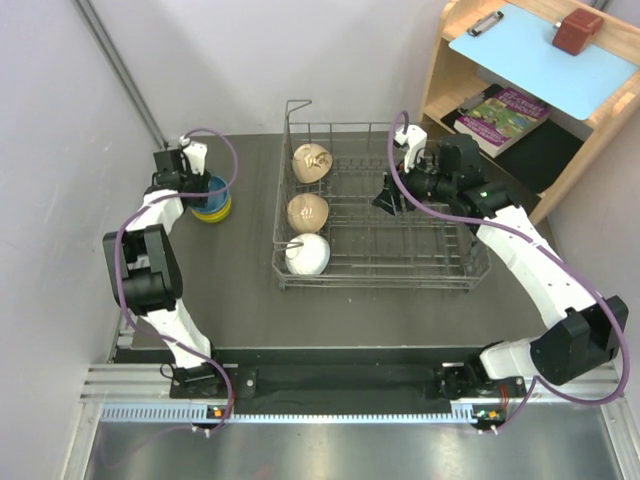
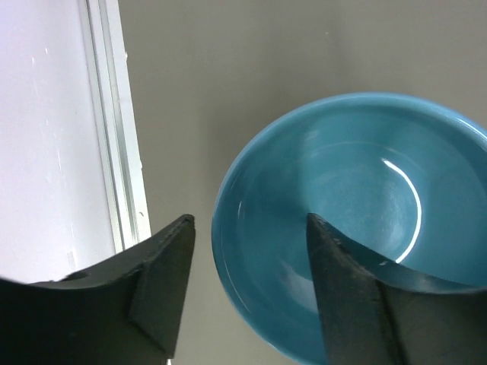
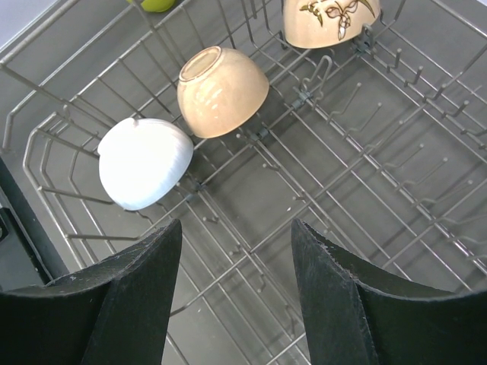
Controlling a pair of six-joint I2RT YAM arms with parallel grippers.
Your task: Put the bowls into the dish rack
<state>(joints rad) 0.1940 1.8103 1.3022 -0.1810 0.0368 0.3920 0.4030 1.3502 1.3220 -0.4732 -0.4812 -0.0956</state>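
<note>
My left claw (image 2: 249, 220) hangs over the blue bowl (image 2: 350, 190), which sits on top of a small stack at the far left of the desk (image 1: 250, 320). A yellow-green bowl (image 1: 215, 213) shows beneath it. The claw stands partly open and straddles the blue bowl's rim. One finger (image 2: 342, 289) is down inside the bowl. The other (image 2: 163, 281) is outside, with a strip of bare desk showing between it and the rim, so I have no hold on the bowl.

My right claw (image 3: 236, 224) hovers above the dish rack (image 1: 380, 278), its fingers apart with nothing between them and only the rack's wire floor below.

The rack stands mid-desk, and three bowls are lined up on edge along its left side, propped among the prongs. The white bowl (image 3: 144, 163) is nearest my bases, a plain tan bowl (image 3: 221, 91) is in the middle just beside it, and a tan bowl with a dark painted pattern (image 3: 327, 19) is farthest back.
</note>
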